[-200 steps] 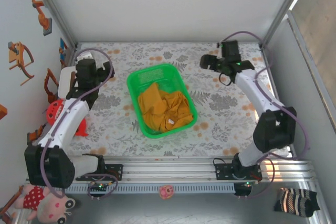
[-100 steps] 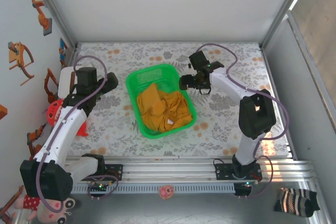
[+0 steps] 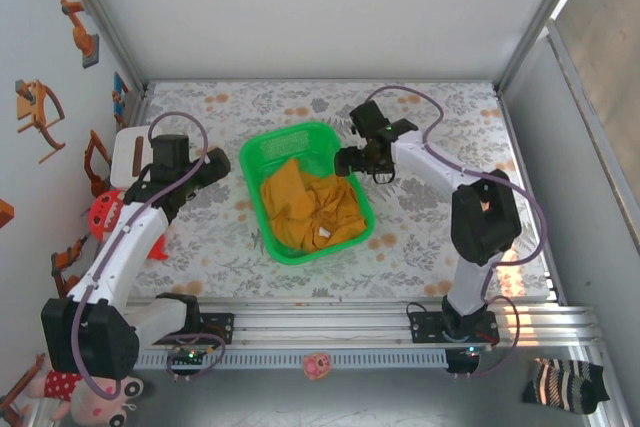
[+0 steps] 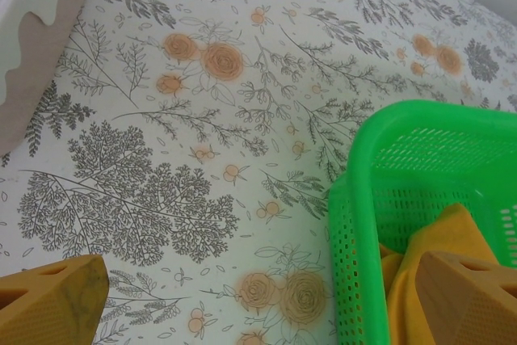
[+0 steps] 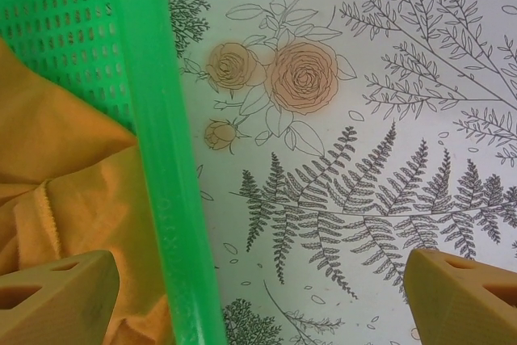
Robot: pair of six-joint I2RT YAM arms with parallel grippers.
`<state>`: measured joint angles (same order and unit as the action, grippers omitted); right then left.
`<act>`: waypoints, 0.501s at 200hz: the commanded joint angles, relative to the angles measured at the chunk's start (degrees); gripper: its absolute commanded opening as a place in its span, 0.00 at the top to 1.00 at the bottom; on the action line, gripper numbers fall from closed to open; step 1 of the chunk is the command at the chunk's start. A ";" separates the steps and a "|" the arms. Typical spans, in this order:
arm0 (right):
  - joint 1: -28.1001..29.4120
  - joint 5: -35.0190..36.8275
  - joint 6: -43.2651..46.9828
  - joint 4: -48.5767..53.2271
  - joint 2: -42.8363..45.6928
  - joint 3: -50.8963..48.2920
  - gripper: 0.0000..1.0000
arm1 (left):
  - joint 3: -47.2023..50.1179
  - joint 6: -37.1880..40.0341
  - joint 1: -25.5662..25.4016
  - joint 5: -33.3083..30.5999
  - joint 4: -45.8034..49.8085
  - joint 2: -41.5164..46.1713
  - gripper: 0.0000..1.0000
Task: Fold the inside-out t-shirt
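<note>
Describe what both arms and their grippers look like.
The left arm and right arm have white link shells, black joints and a looping purple-grey cable. The left gripper and right gripper are black, with orange-tan wedge-shaped fingers that have triangular recesses.

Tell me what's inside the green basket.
A crumpled mustard t-shirt fills the near part of the green basket, a small white tag showing on it. The far part is bare green mesh. The shirt covers the floor beneath it, so anything underneath cannot be seen.
</note>
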<state>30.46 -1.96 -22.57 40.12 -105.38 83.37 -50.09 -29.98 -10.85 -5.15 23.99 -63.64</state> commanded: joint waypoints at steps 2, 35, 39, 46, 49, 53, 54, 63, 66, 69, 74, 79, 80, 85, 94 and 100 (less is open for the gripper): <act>0.11 4.58 0.55 2.40 -3.58 1.20 0.10 | 0.73 -0.37 -0.20 1.38 -0.19 0.09 0.03; -4.96 10.26 5.25 3.57 -3.63 0.67 0.10 | 0.34 -0.57 -0.24 1.92 0.44 -0.16 0.03; -5.95 10.71 6.04 3.64 -3.40 0.49 0.10 | 0.34 -0.52 -0.28 1.98 0.45 -0.04 0.03; -7.93 11.32 7.94 3.48 -2.91 0.18 0.10 | 0.34 -0.51 -0.30 1.97 0.47 0.15 0.03; -8.80 11.58 8.93 3.29 -2.66 -0.02 0.10 | 0.42 -0.45 -0.29 1.94 0.45 0.21 0.03; -9.98 12.30 10.13 2.94 -2.40 -0.22 0.10 | 0.42 -0.44 -0.30 1.95 0.53 0.34 0.03; -10.24 12.49 10.42 2.94 -2.34 -0.23 0.10 | 0.42 -0.44 -0.31 1.92 0.53 0.39 0.03; -13.33 14.02 12.83 2.78 -2.24 0.02 0.09 | 0.54 -0.48 -0.26 1.96 0.53 0.50 0.03; -14.44 14.34 13.51 2.85 -2.34 0.30 0.09 | 0.52 -0.45 -0.30 2.01 0.57 0.65 0.03; -15.63 14.75 14.23 2.81 -2.41 0.52 0.09 | 0.52 -0.51 -0.24 2.06 0.54 0.66 0.03; -17.57 15.74 15.21 2.77 -2.53 0.98 0.09 | 0.51 -0.54 -0.30 2.15 0.69 0.75 0.03; -19.60 16.80 15.95 2.77 -2.87 1.66 0.09 | 0.59 -0.59 -0.25 2.25 0.76 0.72 0.03; -20.02 16.89 16.05 2.77 -2.93 1.81 0.09 | 0.55 -0.60 -0.28 2.33 0.74 0.76 0.03; -22.14 17.24 16.50 2.70 -3.21 2.52 0.09 | 0.56 -0.74 -0.38 2.48 0.76 0.79 0.03; -25.81 17.84 16.55 2.69 -3.83 4.34 0.09 | 0.60 -0.88 -0.41 2.84 0.87 0.96 0.03; -28.08 17.69 16.29 2.81 -4.16 5.70 0.08 | 0.61 -0.96 -0.48 3.09 0.99 0.89 0.03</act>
<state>10.72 8.86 -10.24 41.71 -109.49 84.27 -50.06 -30.02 -10.90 -3.51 24.05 -63.61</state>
